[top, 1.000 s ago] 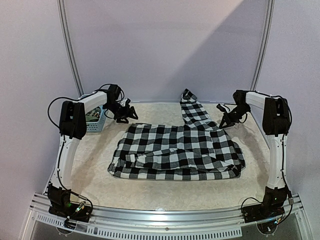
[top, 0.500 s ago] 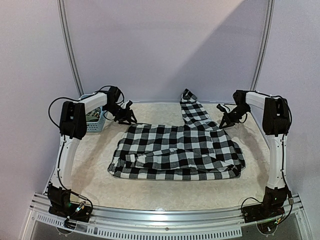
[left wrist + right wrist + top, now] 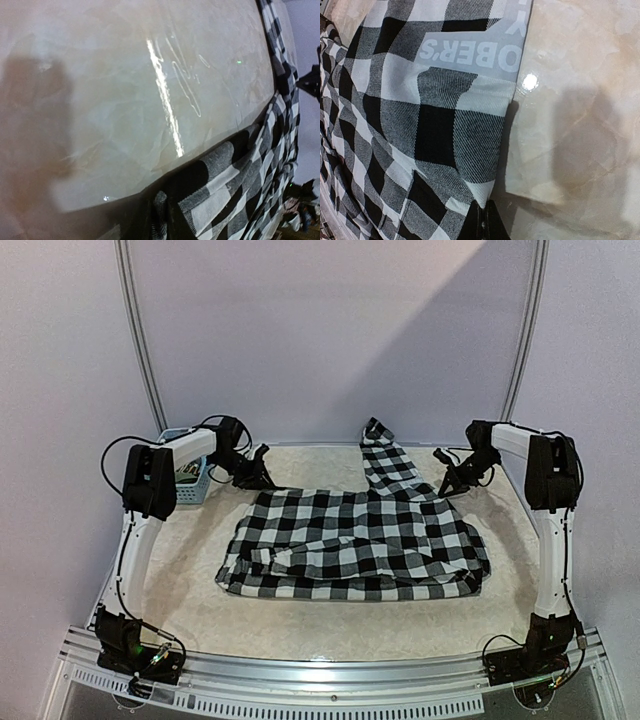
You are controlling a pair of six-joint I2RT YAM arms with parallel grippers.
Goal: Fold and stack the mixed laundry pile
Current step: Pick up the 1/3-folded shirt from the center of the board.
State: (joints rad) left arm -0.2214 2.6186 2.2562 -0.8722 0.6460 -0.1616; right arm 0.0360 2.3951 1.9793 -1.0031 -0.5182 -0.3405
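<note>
Checked shirt: the black-and-white checked shirt (image 3: pixel 350 540) lies spread flat over the middle of the counter (image 3: pixel 300 625), its long side running left to right and its near edge doubled over in a soft roll.
Sleeve: one sleeve (image 3: pixel 385 462) runs from the shirt's far right part toward the far edge of the counter.
Left fingers: the left fingers (image 3: pixel 260 473) are low at the shirt's far-left corner. The left wrist view shows them at the cloth, with the shirt's long far edge and the sleeve beyond. They are nearly closed and still closing, but I cannot tell whether they have hold of the cloth.
Right fingers: the right fingers (image 3: pixel 448 486) are low at the shirt's far-right corner, just right of the sleeve's base. They are pressed together, and the shirt's edge runs down into them, pinched.
Printed band: a grey band (image 3: pixel 470 55) with white lettering crosses the cloth in the right wrist view.
Basket: a light blue basket (image 3: pixel 190 488) stands at the far left behind the left arm, apart from the shirt.
</note>
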